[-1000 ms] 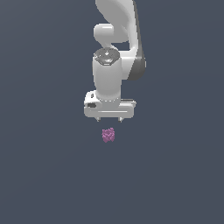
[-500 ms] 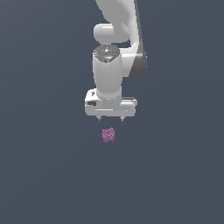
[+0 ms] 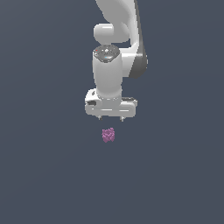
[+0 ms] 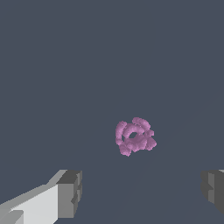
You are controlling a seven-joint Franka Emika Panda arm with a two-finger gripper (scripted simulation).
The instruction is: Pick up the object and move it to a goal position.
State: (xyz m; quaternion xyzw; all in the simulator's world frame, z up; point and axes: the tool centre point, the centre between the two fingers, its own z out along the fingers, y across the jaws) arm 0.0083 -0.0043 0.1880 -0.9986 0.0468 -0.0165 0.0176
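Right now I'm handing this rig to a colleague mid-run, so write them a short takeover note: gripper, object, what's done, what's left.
Gripper: open and empty, fingers spread wide, pointing down.
Object: the pink-purple knobbly clump lies on the dark floor just below the gripper, apart from it; in the wrist view it sits ahead of the gap between the fingers, touched by neither.
Done: arm positioned over the clump.
Left: lower around it, close, lift, carry to the goal. No goal marker shows in either view.
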